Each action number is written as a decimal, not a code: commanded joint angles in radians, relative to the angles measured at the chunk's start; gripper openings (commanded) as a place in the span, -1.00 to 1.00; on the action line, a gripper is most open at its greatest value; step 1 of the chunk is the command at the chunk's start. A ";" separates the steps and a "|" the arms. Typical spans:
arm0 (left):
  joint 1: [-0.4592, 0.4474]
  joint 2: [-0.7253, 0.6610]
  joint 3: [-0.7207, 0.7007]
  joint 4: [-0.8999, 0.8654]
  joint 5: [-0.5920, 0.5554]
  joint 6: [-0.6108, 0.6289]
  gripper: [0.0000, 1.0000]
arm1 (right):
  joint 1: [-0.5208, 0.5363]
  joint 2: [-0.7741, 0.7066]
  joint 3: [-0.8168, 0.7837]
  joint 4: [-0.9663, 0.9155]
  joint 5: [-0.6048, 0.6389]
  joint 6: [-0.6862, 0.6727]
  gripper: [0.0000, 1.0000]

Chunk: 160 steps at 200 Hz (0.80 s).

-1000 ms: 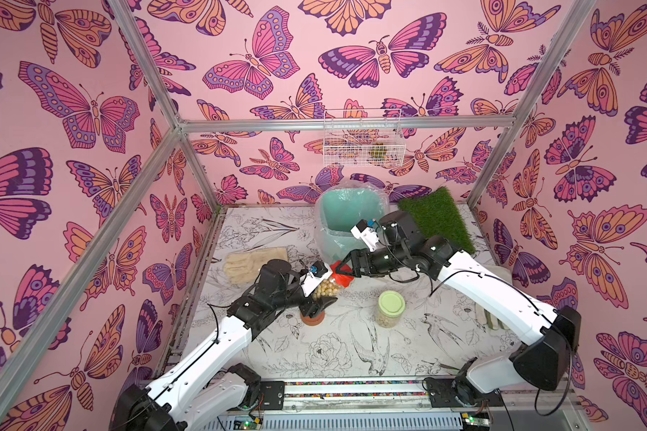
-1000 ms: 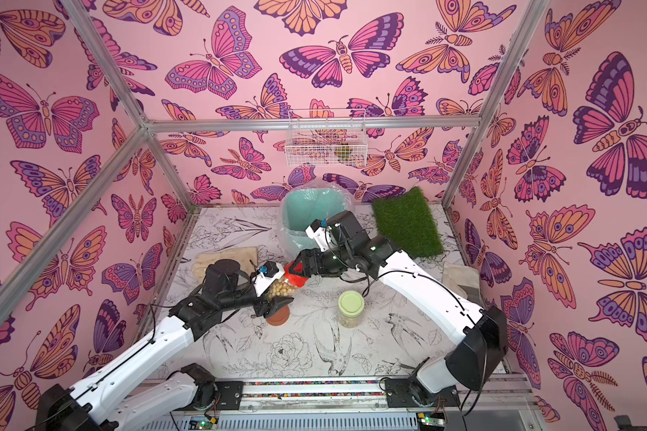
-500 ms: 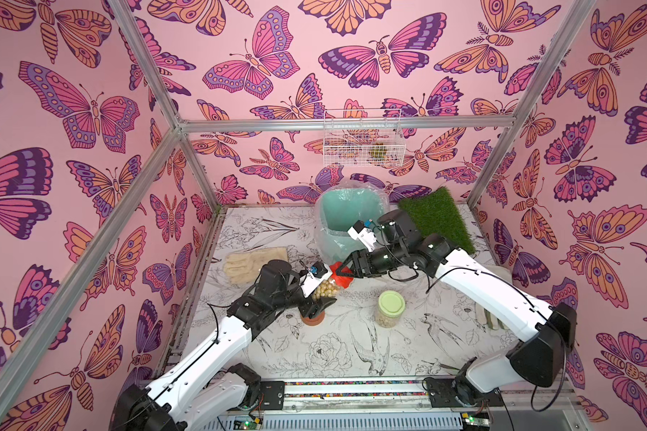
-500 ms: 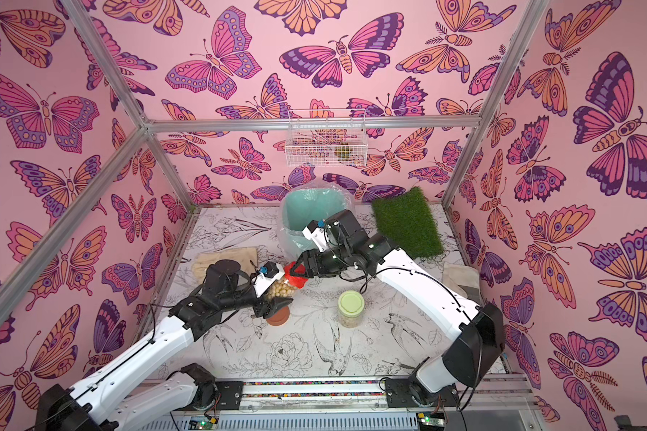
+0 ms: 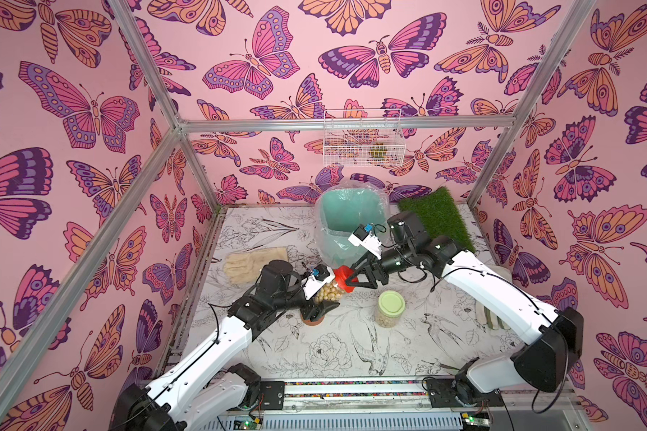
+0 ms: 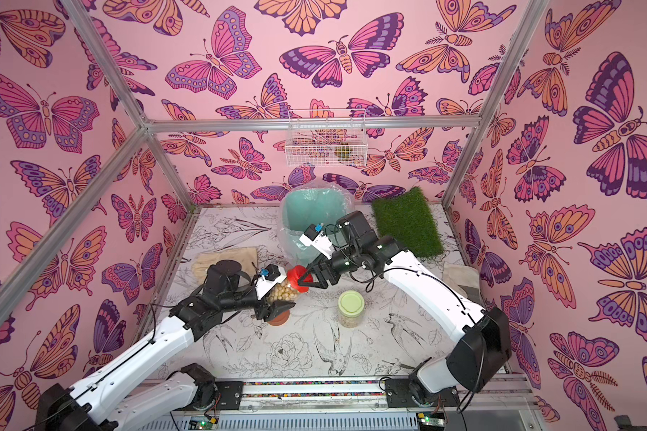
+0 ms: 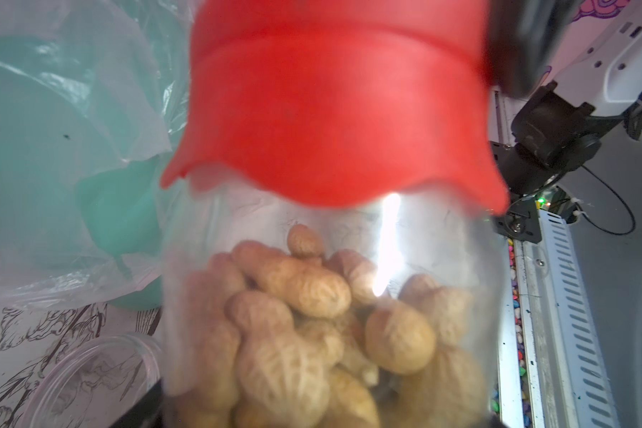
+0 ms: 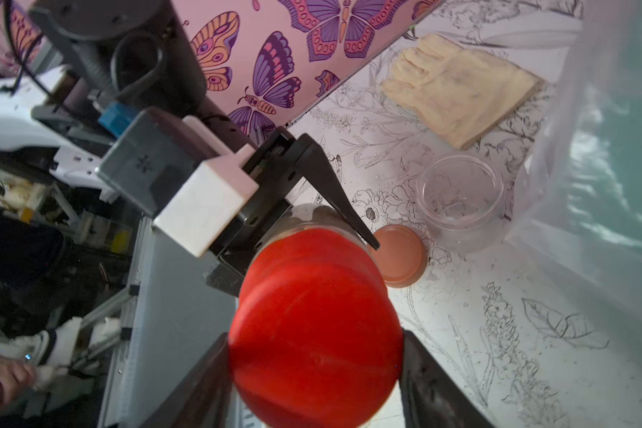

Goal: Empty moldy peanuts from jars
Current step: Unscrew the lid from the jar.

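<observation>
My left gripper (image 5: 327,298) (image 6: 282,298) is shut on a clear jar (image 7: 327,296) and holds it tilted above the table. Moldy peanuts (image 5: 329,293) (image 7: 312,318) fill the jar's lower part. Its red lid (image 5: 342,278) (image 6: 296,278) (image 8: 315,326) points toward the right arm. My right gripper (image 5: 352,280) (image 6: 307,280) (image 8: 315,370) is shut on that lid, one finger on each side. A second jar with a pale green lid (image 5: 391,308) (image 6: 351,308) stands on the table with peanuts inside. An empty open jar (image 8: 460,200) stands beside a loose brown lid (image 8: 401,255) (image 5: 312,319).
The mint-green bin (image 5: 352,216) (image 6: 314,209) with a plastic liner stands just behind both grippers. A beige glove (image 5: 254,261) lies at the left and a grass mat (image 5: 434,216) at the back right. A wire basket (image 5: 363,138) hangs on the back wall.
The right gripper's jaws have narrowed onto the red lid. Both arms and the held jar have stayed almost in place.
</observation>
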 commanded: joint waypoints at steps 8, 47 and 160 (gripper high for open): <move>0.019 -0.019 0.026 -0.001 0.000 -0.029 -1.00 | -0.041 -0.011 0.048 -0.164 -0.040 -0.302 -0.94; 0.019 -0.018 0.030 -0.005 0.002 -0.024 -1.00 | -0.041 0.025 0.112 -0.197 -0.076 -0.253 0.20; 0.020 -0.010 0.017 0.012 -0.046 -0.003 -1.00 | -0.040 -0.062 0.075 0.043 0.098 0.502 0.98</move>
